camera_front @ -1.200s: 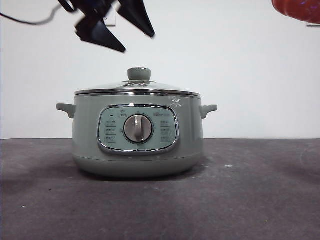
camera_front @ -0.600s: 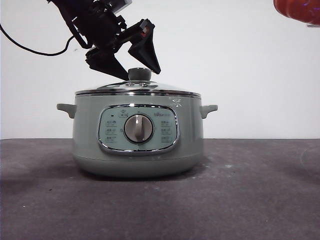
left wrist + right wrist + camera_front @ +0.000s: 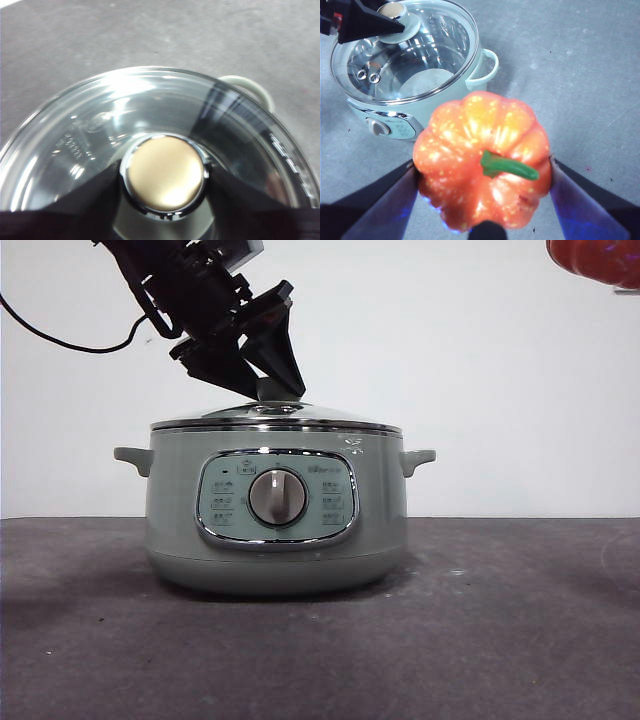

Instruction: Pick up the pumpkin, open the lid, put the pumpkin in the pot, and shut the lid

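The sage-green pot (image 3: 275, 530) stands on the table with the glass lid (image 3: 275, 418) seated on it. My left gripper (image 3: 268, 388) comes down from the upper left and is closing on the lid's knob (image 3: 164, 172); both jaws are at its sides in the left wrist view. My right gripper (image 3: 483, 167) is shut on the orange pumpkin (image 3: 470, 125) and holds it high in the air to the right of the pot. In the front view only the pumpkin's underside (image 3: 600, 260) shows at the top right corner.
The pot's side handles (image 3: 130, 457) (image 3: 418, 458) stick out left and right. The control panel with its silver dial (image 3: 276, 497) faces the front camera. Dark grey tabletop (image 3: 500, 620) lies around the pot, with a white wall behind.
My left gripper came down from above onto the lid's knob, and its jaws are closing on it. The lid stays on the pot. The pumpkin has stayed high at the right.
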Robot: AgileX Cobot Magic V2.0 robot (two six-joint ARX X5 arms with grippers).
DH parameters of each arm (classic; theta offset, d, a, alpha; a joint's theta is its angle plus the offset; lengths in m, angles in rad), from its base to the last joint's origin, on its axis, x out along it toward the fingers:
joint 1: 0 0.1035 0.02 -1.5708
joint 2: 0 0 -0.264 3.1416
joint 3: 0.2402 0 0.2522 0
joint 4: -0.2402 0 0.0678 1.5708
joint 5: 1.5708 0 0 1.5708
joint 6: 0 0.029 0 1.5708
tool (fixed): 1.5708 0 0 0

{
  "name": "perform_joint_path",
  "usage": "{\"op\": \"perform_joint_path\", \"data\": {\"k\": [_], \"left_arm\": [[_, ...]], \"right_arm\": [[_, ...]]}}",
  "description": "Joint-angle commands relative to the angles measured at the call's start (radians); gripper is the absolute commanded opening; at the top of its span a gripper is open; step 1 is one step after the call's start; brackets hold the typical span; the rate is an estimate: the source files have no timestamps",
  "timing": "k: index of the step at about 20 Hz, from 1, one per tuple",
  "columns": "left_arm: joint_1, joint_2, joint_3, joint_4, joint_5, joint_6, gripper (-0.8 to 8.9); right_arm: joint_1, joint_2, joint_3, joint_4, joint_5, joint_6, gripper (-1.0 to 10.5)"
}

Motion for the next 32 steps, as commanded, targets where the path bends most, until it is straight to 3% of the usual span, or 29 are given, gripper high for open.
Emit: {"op": "perform_joint_path", "data": {"k": [1,11,18,20,23,27,32], "left_arm": [[-0.002,0.005,0.001,0.002,0.002,0.005,0.12],[-0.001,-0.039,0.007,0.01,0.002,-0.004,-0.09],[0.005,-0.214,0.02,-0.026,-0.003,-0.004,-0.09],[0.011,-0.296,0.02,-0.078,-0.005,-0.004,-0.08],[0.016,-0.433,0.02,-0.172,-0.043,-0.003,-0.09],[0.016,-0.609,0.02,-0.32,-0.089,-0.003,-0.08],[0.016,-0.765,0.02,-0.483,-0.134,-0.005,-0.08]], "right_arm": [[0.002,-0.002,-0.001,0.005,0.001,0.012,-0.1],[0.002,-0.002,-0.001,0.005,0.0,0.012,-0.1],[0.002,0.03,-0.001,0.025,-0.003,0.012,-0.1],[0.002,0.065,-0.001,0.074,-0.04,0.012,-0.1],[0.005,0.148,0.0,0.18,-0.128,0.012,-0.1],[0.065,0.333,0.035,0.294,-0.131,0.011,-0.1],[0.172,0.674,0.296,0.31,-0.121,-0.045,-0.1]]}}
